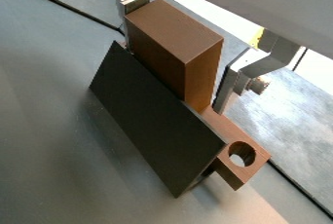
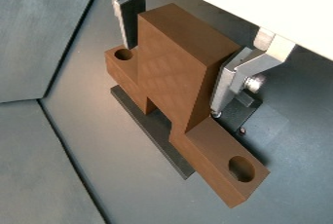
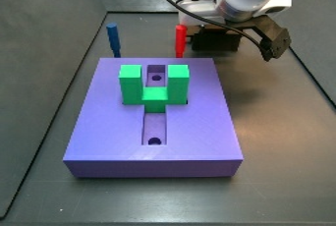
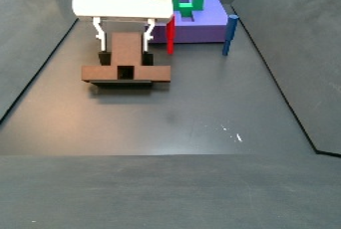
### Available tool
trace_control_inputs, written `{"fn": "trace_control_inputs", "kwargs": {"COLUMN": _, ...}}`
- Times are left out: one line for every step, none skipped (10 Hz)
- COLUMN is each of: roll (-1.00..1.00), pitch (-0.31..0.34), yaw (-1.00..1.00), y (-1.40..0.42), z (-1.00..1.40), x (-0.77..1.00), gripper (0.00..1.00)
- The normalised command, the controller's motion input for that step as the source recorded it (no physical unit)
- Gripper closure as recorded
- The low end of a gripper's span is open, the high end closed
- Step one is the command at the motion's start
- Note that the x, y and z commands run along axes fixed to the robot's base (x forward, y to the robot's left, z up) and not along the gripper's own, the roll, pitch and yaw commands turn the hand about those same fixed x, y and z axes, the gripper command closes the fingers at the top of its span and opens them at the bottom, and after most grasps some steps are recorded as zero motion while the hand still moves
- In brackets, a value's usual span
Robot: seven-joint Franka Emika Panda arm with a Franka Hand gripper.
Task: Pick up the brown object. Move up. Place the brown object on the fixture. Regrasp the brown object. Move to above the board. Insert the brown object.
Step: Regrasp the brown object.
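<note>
Brown object [image 1: 176, 57]: in a wrist view, a block with a raised square middle and a flat arm ending in a round hole, resting against the dark fixture [image 1: 156, 126]. Gripper [image 1: 189, 48] sits over the raised middle; one silver finger [image 1: 232, 80] stands at its side, the other near the far face.

Brown object [image 2: 182, 82], again in a wrist view: both arms visible, each with a round hole, the fixture plate [image 2: 150, 130] showing beneath. Fingers [image 2: 247, 77] stand close at either side of the raised middle, set wide open around it; whether the pads press on it I cannot tell.

Side view: gripper [image 3: 234, 35] low behind the purple board [image 3: 157, 122], which carries a green piece [image 3: 153, 84], with a blue peg [image 3: 113, 38] and a red peg [image 3: 180, 38] behind.

Side view: brown object [image 4: 124, 69] on the floor, well apart from the board [image 4: 200, 24]; gripper [image 4: 123, 39] directly above it.
</note>
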Motion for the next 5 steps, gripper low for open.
{"fn": "trace_control_inputs", "kwargs": {"roll": 0.00, "pitch": 0.000, "yaw": 0.00, "y": 0.00, "z": 0.00, "x": 0.00, "gripper": 1.00}}
{"fn": "trace_control_inputs", "kwargs": {"roll": 0.00, "pitch": 0.000, "yaw": 0.00, "y": 0.00, "z": 0.00, "x": 0.00, "gripper": 1.00}}
{"fn": "trace_control_inputs", "kwargs": {"roll": 0.00, "pitch": 0.000, "yaw": 0.00, "y": 0.00, "z": 0.00, "x": 0.00, "gripper": 1.00}}
{"fn": "trace_control_inputs", "kwargs": {"roll": 0.00, "pitch": 0.000, "yaw": 0.00, "y": 0.00, "z": 0.00, "x": 0.00, "gripper": 1.00}}
{"fn": "trace_control_inputs", "kwargs": {"roll": 0.00, "pitch": 0.000, "yaw": 0.00, "y": 0.00, "z": 0.00, "x": 0.00, "gripper": 1.00}}
